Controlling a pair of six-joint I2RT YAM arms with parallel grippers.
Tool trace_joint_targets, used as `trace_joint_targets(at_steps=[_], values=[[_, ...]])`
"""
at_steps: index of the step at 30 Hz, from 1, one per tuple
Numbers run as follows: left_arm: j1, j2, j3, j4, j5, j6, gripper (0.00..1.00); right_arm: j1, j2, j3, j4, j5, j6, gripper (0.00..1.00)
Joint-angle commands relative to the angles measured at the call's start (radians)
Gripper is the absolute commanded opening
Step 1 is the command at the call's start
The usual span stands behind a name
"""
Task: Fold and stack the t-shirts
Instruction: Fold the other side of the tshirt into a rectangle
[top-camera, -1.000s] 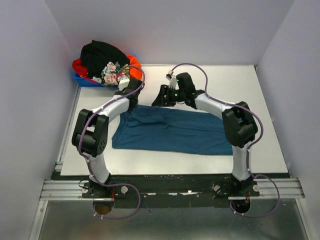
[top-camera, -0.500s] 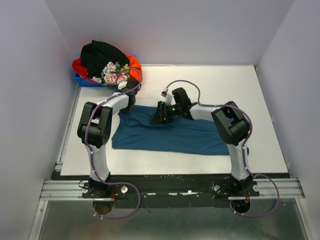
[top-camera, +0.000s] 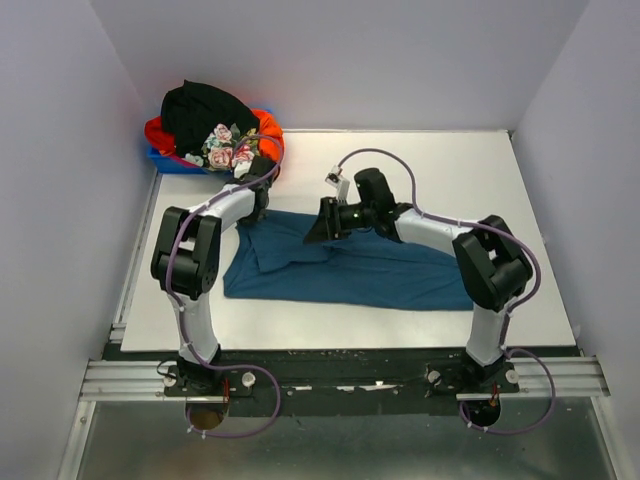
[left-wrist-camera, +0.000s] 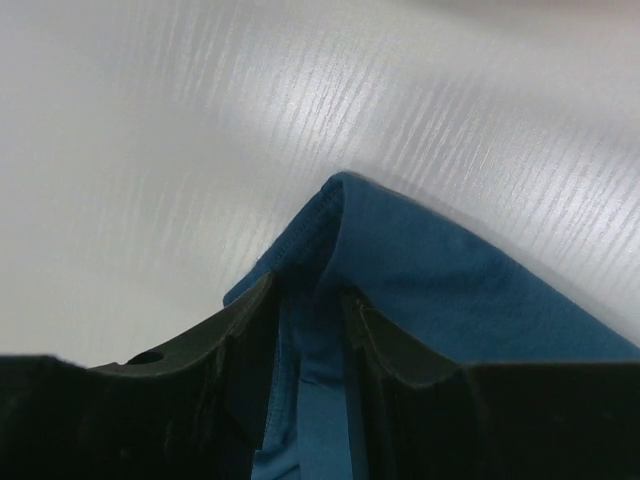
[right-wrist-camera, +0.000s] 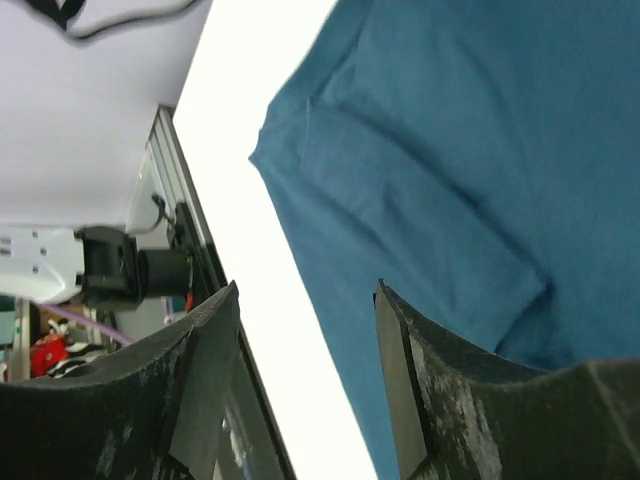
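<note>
I am counting four t-shirts. One teal-blue t-shirt is lying at my two end effectors, the left end effector and the right end effector. Three are heaping just beyond the left one: one black t-shirt, one orange-red t-shirt and one flowered t-shirt. One blue bin is sitting beneath them.

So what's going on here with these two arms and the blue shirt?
Two robot arms are folding t-shirts. The left claw is partly open at the far left corner of the teal t-shirt spread on the table. The right claw hangs open over the shirt's far edge, holding nothing. The other shirts sit heaped in a blue bin in the far left corner.
</note>
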Motion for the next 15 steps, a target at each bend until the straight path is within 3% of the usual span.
trace_joint_targets(at_steps=[1,8,15], values=[[-0.005,-0.12,-0.014,-0.004,-0.04,-0.006,0.47,0.005,0.124,0.149,-0.021,0.01,0.0,0.65],[-0.021,-0.18,-0.056,0.018,-0.049,-0.029,0.52,0.016,0.325,0.374,-0.073,-0.014,0.003,0.64],[-0.021,-0.049,-0.001,0.021,0.041,-0.018,0.51,0.047,0.428,0.434,-0.05,-0.053,0.019,0.64]])
